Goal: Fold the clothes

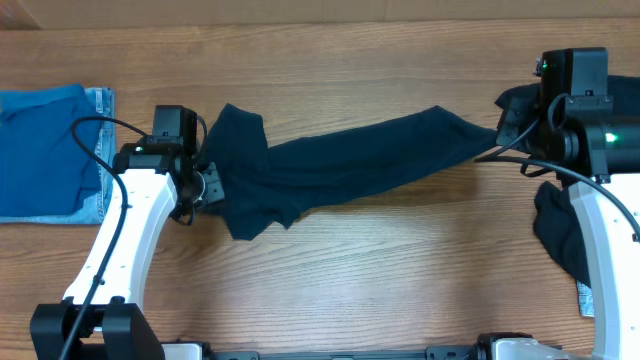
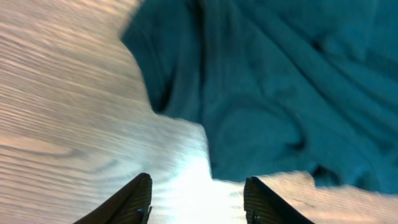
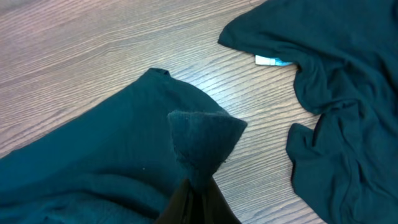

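In the left wrist view only the tips of the left gripper [image 2: 198, 202] showed at the bottom edge, the rest cut off. Its two fingers [image 2: 135, 200] stood apart with nothing between them but bare table [image 2: 62, 124]. Just beyond, the dark navy garment [image 2: 280, 87] filled the upper right of the frame, blurred. Whether its edge touched the tips could not be told.

In the right wrist view the right gripper [image 3: 196, 196] was also mostly cut off at the bottom edge. Its jaws were closed together on a pinched peak of that same garment, which spread away to the lower left. Further off, in the upper right, lay a second dark garment [image 3: 348, 106], crumpled, with a small white and blue label [image 3: 272, 60] peeping from under its edge, too small to read.

From overhead, the navy garment stretched as a long band across the middle of the frame, from the left arm's end to the right arm's. The right arm hid part of the second garment at the right edge. At the far left, folded blue clothes [image 1: 45, 150] lay flat, cut off by the frame's edge
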